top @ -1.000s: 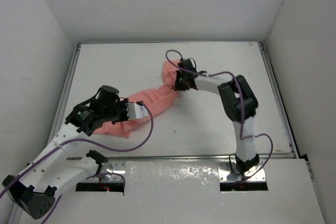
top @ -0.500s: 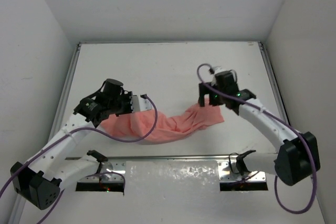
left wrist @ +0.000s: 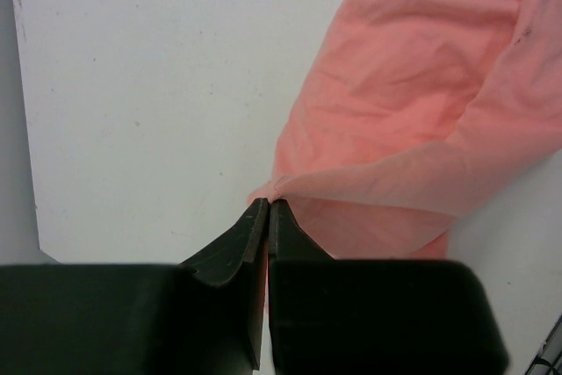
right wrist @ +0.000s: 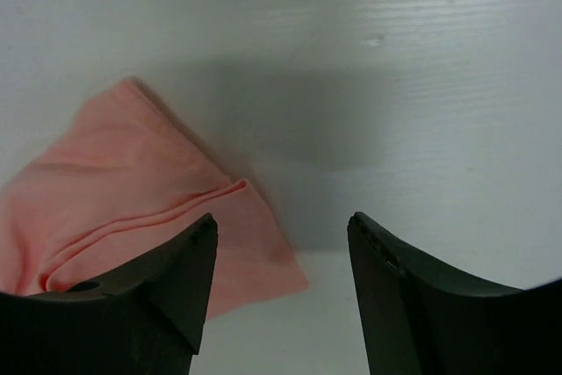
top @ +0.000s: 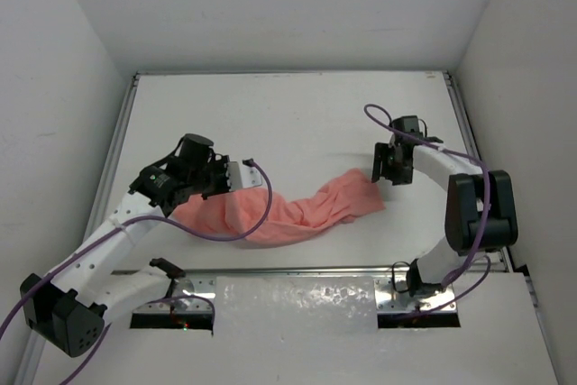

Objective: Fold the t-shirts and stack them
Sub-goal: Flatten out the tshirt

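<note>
Between our claws: t-shirt (top: 297, 214) strung out, all rumpled, on the worktop (top: 297, 114).
Left claw (left wrist: 266, 210): clenched on a pinch of the shirt's edge.
Right claw (right wrist: 281, 221): released, nothing in it, shirt corner just beside one finger.
Progress: no fold made yet, we reckon, so folding and stacking are all left.

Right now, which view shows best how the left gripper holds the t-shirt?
Left wrist: the left gripper is shut on a pinched edge of the t-shirt. Top external shows it whole but hides the pinch; right wrist shows only its other end.
</note>
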Motion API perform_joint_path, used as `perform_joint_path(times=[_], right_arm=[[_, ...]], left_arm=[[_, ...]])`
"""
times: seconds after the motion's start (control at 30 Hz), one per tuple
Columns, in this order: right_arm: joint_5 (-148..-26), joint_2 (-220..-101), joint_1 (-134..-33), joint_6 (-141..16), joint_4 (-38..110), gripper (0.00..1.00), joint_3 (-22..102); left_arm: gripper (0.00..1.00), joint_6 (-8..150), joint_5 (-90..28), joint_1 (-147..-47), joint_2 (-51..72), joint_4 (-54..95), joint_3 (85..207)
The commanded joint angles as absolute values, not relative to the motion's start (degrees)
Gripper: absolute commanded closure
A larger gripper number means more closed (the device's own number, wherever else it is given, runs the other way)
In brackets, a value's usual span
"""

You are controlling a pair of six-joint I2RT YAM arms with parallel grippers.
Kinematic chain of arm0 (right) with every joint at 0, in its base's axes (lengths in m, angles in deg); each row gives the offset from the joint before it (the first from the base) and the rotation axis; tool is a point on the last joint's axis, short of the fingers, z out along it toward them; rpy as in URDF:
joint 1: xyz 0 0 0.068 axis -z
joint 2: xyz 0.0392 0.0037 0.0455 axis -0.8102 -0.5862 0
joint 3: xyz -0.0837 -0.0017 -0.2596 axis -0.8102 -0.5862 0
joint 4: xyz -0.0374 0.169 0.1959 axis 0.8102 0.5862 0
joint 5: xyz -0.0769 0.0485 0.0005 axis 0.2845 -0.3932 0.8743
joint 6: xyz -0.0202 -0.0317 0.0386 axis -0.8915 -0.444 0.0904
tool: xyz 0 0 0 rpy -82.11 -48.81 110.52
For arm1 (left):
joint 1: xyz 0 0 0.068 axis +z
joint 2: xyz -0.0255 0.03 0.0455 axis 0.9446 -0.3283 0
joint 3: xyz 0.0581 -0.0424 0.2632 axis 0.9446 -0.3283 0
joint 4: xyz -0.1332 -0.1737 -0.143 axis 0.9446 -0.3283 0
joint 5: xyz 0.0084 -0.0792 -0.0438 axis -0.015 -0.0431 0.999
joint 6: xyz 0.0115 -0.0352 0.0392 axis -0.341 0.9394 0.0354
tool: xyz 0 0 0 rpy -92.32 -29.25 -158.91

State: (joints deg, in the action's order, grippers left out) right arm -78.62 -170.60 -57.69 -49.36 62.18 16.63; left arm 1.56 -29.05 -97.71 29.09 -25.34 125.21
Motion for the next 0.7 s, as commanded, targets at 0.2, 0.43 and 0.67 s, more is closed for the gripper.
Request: perform_joint_path(times=[0.2, 0.43, 0.67], right_arm=[[-87.1, -176.5, -58.8, -46.8, 52.1, 0.46, 13.5], [-86.1, -176.1, -58.7, -46.2, 50.3, 0.75, 10.5], [-83.1, -172.8, -58.6, -49.1, 52.5, 1.00, 13.2]], left_arm=[[1.00, 2.4, -28.1, -97.1, 29.6, -23.1, 126.0], [1.00, 2.5, -28.8, -97.1, 29.6, -22.8, 126.1], [1.00, 5.8, -33.0, -97.1, 29.1, -19.0, 127.4]])
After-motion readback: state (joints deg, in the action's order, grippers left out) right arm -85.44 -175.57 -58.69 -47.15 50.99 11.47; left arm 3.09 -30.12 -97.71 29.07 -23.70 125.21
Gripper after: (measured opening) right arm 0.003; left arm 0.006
